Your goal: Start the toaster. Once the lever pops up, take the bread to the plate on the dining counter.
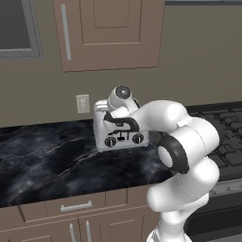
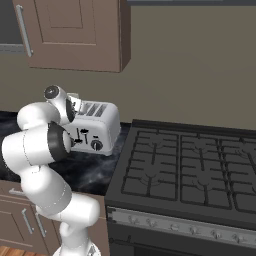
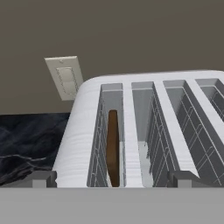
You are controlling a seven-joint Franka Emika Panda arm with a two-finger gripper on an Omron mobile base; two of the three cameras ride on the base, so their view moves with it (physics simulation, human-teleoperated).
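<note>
- no words, brand names or numbers can be read anywhere in these views.
- the toaster (image 1: 120, 137) has black levers in upright slots on its front, between and above its two round knobs; no letters or signs can be read on them.
- the wall plate (image 3: 65, 77) behind the toaster, to its left in the hand view, is plain, with no print on it.
- the stove (image 2: 185, 170) beside the toaster has a row of small knobs along its front edge; any marks on them are too small to make out.
</note>
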